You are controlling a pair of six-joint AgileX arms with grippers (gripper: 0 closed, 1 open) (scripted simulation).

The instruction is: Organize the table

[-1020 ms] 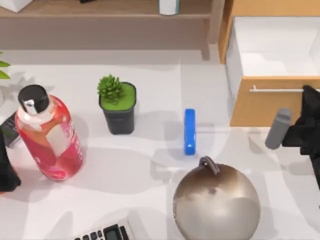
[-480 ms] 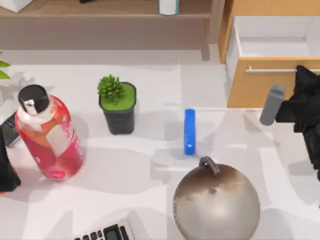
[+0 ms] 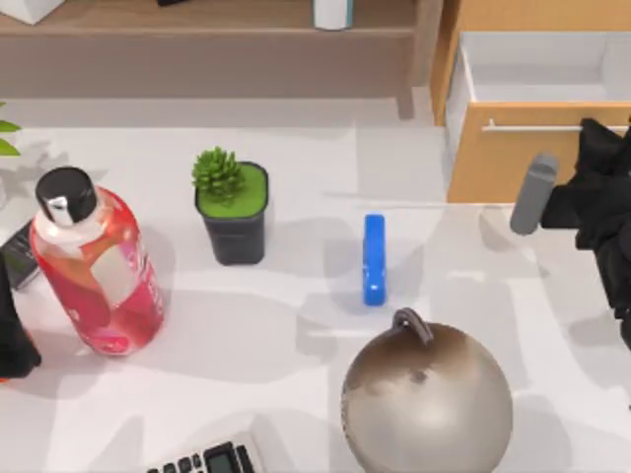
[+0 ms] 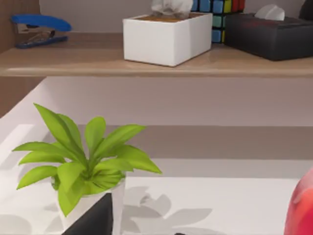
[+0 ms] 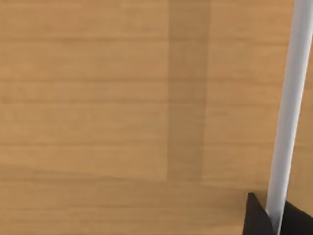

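Top view: white table (image 3: 296, 374), wooden shelf (image 3: 197, 20) behind.

1. Setting: a rendered home-office or study desk, shown by a broad white table (image 3: 296, 394) backed by a low brown wooden shelf (image 3: 197, 20).
2. Office items: a blue stapler (image 4: 39, 24) on the shelf, and a calculator (image 3: 212, 458) at the table's near edge.
3. Household items: a white tissue box (image 4: 166, 36), a colour-tiled puzzle cube (image 4: 220, 14) and a dark tissue box (image 4: 269, 34) on the shelf.
4. Storage: an orange-wood drawer unit (image 3: 513, 158) with a white interior and a pale bar handle (image 5: 288, 112), at the table's right.
5. Decoration: a small succulent in a black pot (image 3: 232, 207) and a leafy plant in a white pot (image 4: 83, 161).
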